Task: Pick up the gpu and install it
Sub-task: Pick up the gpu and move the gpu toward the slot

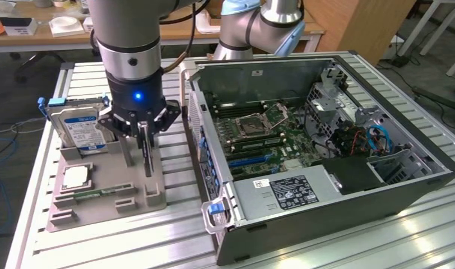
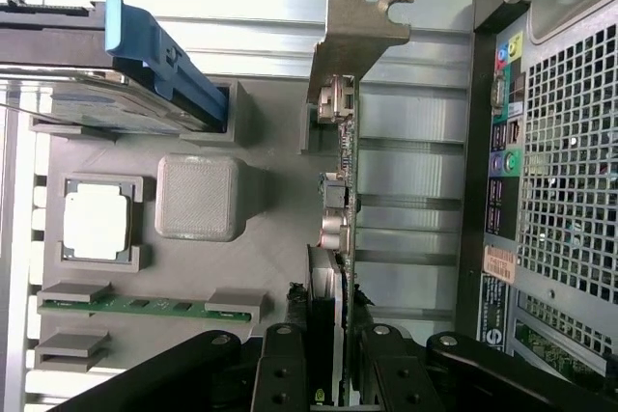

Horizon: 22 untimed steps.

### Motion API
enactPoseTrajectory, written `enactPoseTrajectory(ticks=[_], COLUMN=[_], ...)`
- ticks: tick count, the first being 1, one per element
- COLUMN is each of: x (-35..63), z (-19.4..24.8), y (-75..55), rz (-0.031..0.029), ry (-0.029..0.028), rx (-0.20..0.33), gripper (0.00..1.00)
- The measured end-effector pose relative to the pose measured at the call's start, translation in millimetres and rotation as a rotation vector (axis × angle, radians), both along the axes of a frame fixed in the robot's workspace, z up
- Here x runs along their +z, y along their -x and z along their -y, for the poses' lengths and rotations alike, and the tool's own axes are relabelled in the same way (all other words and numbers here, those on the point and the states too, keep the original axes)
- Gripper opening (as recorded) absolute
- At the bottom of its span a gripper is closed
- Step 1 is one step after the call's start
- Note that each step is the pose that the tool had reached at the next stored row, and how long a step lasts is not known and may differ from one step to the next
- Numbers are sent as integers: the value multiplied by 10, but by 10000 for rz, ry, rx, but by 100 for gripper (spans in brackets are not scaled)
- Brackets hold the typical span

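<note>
- the pincer (image 1: 142, 131) is seen clamped on the gpu (image 1: 147, 154), one finger pressed to each face of the card, so it is kept on edge and upright.
- the gpu (image 2: 343, 171) is found directly below the pincer (image 2: 333, 373), over its slot in the grey parts holder (image 1: 156, 193); whether it has left the slot cannot be told.
- its silver bracket (image 2: 352, 26) is carried at the end far from the fingers, so the grip is taken where the cooler sits on the board, not on the connectors.
- the hard drive (image 1: 82, 129) is stood on edge in the holder beside the pincer, on the side away from the computer case (image 1: 325, 207); the cpu (image 1: 75, 177) is laid flat and the green memory stick (image 1: 100, 193) is stood on edge in their own recesses, each held apart for a clean grasp.
- the case is laid on the counter (image 1: 138, 241) just beside the holder, its side open, so the motherboard (image 1: 265, 134) is exposed from above.
</note>
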State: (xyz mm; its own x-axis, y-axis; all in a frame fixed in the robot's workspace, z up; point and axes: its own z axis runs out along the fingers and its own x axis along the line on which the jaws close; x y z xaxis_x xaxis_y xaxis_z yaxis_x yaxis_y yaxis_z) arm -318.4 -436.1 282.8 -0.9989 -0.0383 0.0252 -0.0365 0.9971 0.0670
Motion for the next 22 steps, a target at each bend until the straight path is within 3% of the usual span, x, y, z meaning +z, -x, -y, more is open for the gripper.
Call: enactPoseTrajectory(ticks=[22], x=[95], z=[0], y=[0], rz=[1], ry=[-11], rx=[-1], gripper=[27])
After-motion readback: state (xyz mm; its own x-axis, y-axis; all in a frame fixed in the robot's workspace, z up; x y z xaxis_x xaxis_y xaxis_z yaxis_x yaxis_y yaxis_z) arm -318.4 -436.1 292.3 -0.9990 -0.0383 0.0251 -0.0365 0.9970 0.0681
